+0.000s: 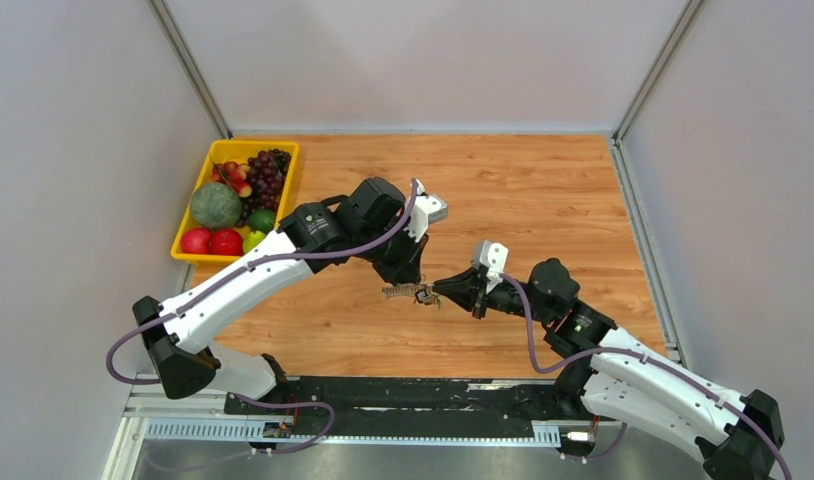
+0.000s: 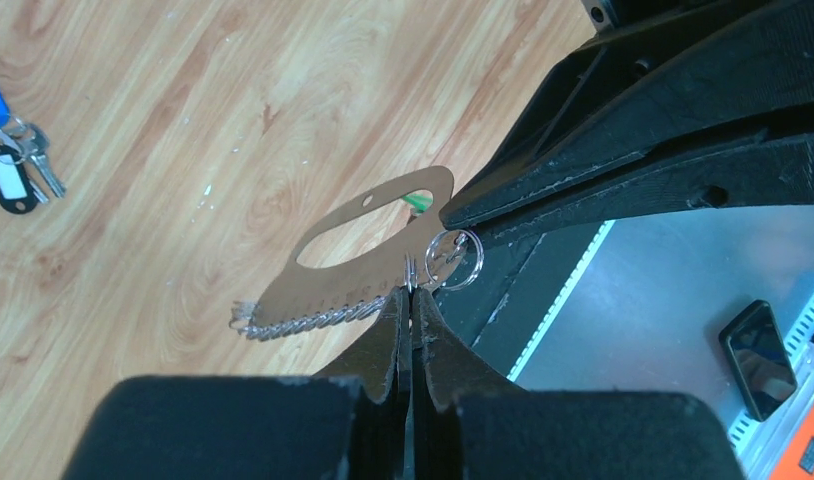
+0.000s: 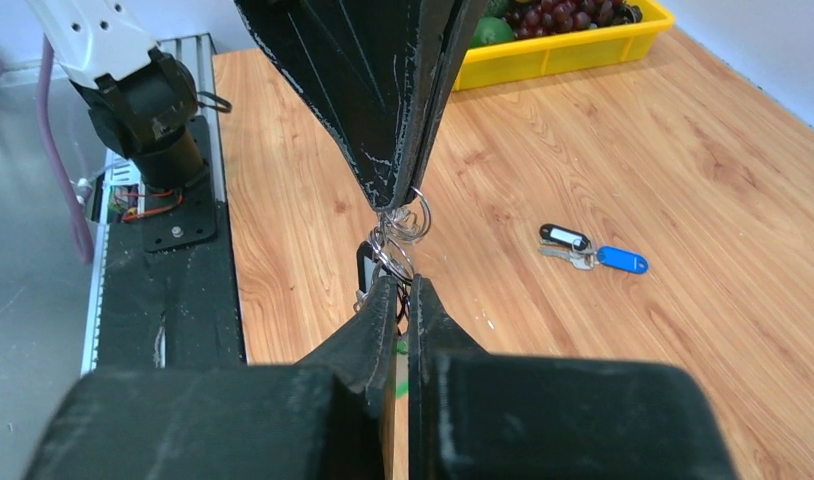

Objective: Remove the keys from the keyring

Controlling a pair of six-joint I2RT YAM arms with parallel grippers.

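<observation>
The keyring [image 1: 408, 293] hangs in the air between both grippers, above the wooden table. In the left wrist view it is a silvery chain [image 2: 313, 320] with a flat brown tag [image 2: 383, 262], small rings [image 2: 461, 260] and a green bit [image 2: 415, 200]. My left gripper [image 2: 411, 292] is shut on one ring. My right gripper [image 3: 403, 285] is shut on the rings [image 3: 398, 240] from the opposite side, its tips almost touching the left gripper's tips. Two keys lie loose on the table, one blue-headed [image 3: 623, 261], one black-and-white [image 3: 564, 237]. They also show in the left wrist view [image 2: 8, 170].
A yellow tray [image 1: 211, 160] of fruit stands at the back left of the table. Grey walls close in the table on three sides. The black base rail [image 1: 403, 395] runs along the near edge. A phone [image 2: 758, 360] lies on the metal surface below the table.
</observation>
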